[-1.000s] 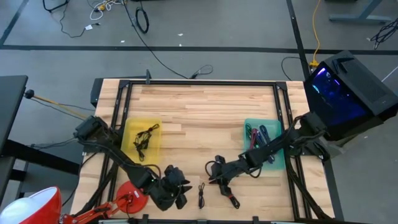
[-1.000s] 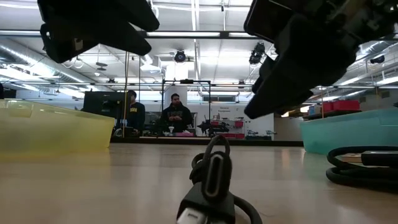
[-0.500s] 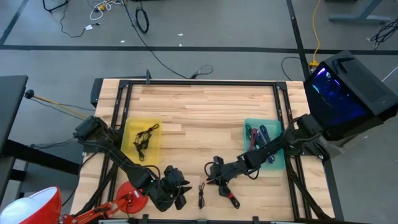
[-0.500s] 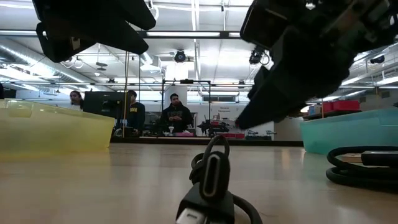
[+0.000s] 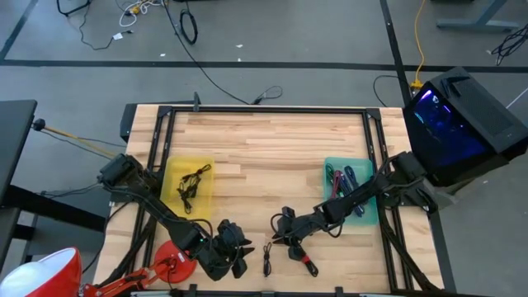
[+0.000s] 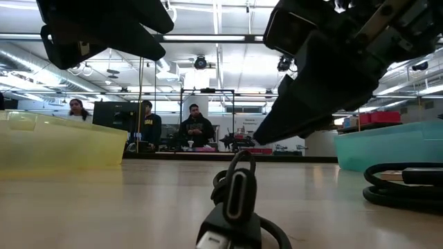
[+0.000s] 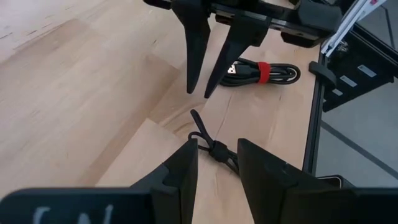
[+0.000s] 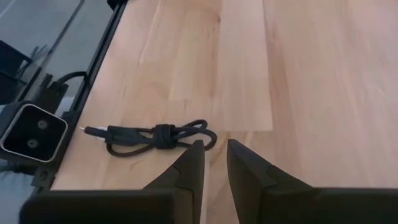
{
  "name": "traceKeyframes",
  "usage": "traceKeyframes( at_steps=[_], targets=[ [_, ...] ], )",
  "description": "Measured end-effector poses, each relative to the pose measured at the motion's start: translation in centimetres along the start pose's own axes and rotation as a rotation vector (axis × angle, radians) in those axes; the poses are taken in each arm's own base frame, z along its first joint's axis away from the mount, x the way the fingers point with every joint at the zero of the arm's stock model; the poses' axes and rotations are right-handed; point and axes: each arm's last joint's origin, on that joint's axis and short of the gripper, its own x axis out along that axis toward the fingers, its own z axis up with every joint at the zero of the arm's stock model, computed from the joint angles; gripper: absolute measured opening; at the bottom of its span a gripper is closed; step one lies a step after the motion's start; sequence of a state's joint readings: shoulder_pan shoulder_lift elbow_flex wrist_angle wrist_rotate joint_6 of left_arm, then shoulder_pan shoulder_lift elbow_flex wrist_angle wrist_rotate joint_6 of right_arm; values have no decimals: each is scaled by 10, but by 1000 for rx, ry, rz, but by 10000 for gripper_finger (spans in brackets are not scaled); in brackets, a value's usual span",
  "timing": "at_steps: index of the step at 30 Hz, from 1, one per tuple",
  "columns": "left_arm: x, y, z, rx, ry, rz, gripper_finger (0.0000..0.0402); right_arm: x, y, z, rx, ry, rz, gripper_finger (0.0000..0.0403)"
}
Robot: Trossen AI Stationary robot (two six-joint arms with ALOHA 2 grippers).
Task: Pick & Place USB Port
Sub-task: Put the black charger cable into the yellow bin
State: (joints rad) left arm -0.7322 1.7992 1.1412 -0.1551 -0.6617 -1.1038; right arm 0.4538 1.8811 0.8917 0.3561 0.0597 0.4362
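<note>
Bundled black USB cable (image 5: 267, 259), tied at its middle with a black strap, lies flat on the pale wooden surface (image 5: 264, 157) near its front edge, between the two arms. In the low view its connector end (image 6: 235, 200) faces the camera close up. The right wrist view shows the same cable (image 8: 152, 136) stretched out just beyond the right gripper's fingertips (image 8: 194, 155), not touching them.

Right gripper (image 5: 285, 239) hangs over the surface just beside the cable, its two dark fingers set a narrow gap apart and holding nothing. Left gripper (image 5: 241, 254) is raised over the front of the surface on the cable's other side, its fingers likewise a narrow gap apart and empty; in its wrist view the cable (image 7: 214, 149) runs into the gap between its fingertips (image 7: 186, 163).

A second coiled black cable with a red band (image 5: 304, 262) lies on the surface just beside the right gripper, toward the front edge. A translucent yellow plastic bin (image 5: 188, 186) on the left side holds a tangle of black cord, and a teal plastic bin (image 5: 351, 188) on the right side holds several cables, partly covered by the right arm. People (image 6: 196, 128) show in the room far behind the surface.
</note>
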Motion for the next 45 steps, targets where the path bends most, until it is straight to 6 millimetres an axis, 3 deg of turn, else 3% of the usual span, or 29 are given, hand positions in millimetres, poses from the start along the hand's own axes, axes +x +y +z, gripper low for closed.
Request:
traceKeyframes(
  at_steps=[45],
  targets=[
    [0,0,0,1,1,1,117,23,-8,-15,13,9,80,72]
  ],
)
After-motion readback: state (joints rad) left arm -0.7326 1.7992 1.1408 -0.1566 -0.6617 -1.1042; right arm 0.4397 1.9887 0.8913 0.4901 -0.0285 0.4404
